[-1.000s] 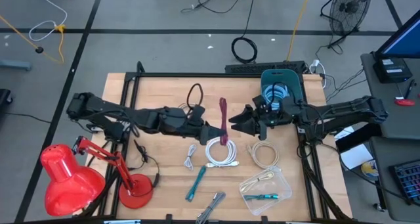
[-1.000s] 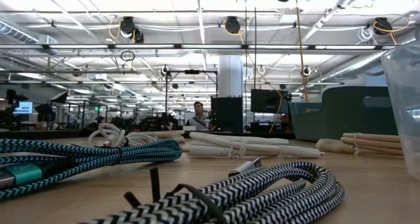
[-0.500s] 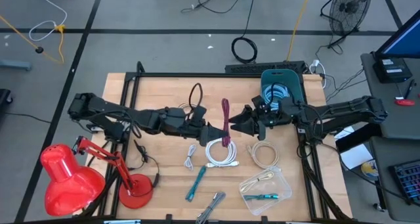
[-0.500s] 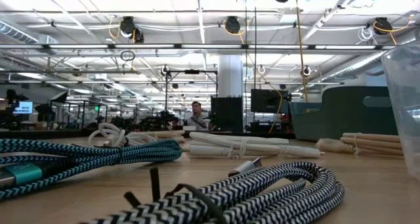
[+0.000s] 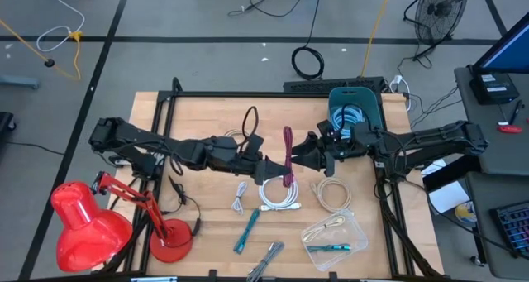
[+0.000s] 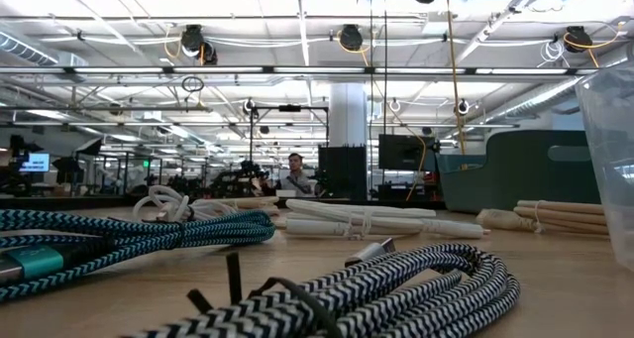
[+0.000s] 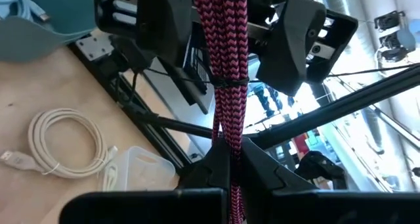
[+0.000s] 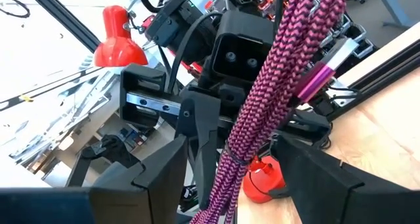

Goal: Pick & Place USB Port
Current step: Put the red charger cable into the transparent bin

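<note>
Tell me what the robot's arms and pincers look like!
Both arms are dark, nearly black, built from chunky jointed segments. The left arm and right arm each end in a pincer with two blocky, angular black fingers. Shiny metal plates with screws sit behind the fingers.

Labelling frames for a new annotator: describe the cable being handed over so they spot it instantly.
Look at the middle of the wooden table, between the two dark arms. The left pincer is shut on a bundled magenta-and-black braided cable held off the table, with the open right pincer around it. Neighbouring coils lying below are white or cream.
</note>
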Tool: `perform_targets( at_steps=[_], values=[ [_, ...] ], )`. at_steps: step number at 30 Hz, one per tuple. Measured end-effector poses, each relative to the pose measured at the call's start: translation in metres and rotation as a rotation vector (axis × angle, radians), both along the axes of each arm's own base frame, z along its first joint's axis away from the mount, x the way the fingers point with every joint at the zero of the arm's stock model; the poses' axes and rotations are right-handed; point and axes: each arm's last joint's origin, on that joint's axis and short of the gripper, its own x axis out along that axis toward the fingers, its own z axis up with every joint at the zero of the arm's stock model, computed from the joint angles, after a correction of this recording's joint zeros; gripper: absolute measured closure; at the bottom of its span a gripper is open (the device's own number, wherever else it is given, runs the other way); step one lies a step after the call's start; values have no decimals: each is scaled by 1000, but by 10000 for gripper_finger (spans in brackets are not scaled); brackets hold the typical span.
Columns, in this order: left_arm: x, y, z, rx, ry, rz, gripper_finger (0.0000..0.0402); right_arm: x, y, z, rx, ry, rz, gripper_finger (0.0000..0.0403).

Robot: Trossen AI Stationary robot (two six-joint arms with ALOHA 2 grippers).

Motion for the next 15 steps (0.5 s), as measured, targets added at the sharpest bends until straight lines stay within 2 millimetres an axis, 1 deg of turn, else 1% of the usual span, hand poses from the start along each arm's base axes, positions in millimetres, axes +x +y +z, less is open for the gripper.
perform_targets(
  at_steps=[4,15],
  values=[
    [1,4,1,-2,-13,4,393,0,0,0,0,0,-1,186],
    [1,4,2,-2,-25,-22,393,0,-1,0,2,-2,-28,229]
  ],
)
